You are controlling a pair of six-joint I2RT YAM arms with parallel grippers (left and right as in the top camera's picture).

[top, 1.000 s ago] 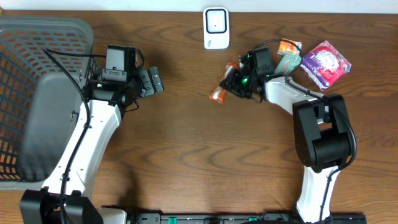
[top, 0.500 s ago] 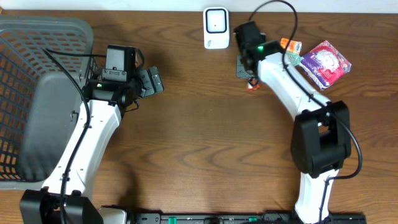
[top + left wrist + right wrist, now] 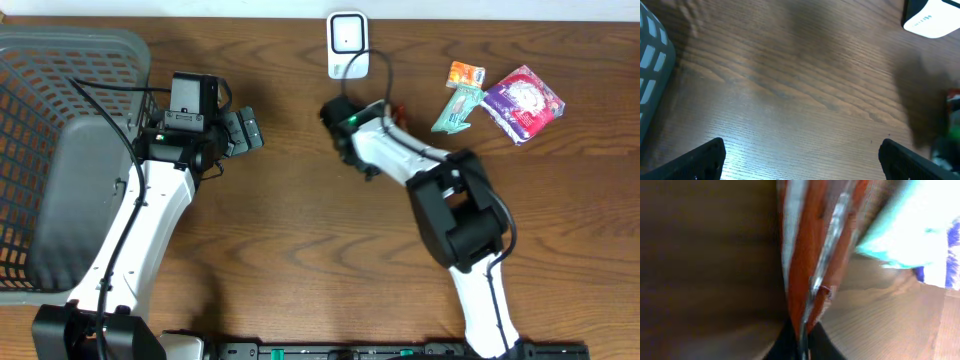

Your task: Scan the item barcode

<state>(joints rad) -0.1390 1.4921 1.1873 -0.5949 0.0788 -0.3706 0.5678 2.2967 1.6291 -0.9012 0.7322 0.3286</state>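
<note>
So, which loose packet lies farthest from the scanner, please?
The pink-purple packet, rightmost; the orange packet and green packet lie nearer the scanner.

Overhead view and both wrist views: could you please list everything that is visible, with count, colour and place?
table: 1, brown wood, under everything
basket: 1, grey, at the left edge
scanner: 1, white, top middle
small packet: 1, orange, upper right
long packet: 1, green, just below the small packet
big packet: 1, pink and purple, far upper right
held packet: 1, orange-red, in the right hand
arms: 2, white and black; left arm beside the basket, right arm right of centre
left hand: 1, black, open, empty
right hand: 1, black, shut on the held packet, below the scanner
</note>
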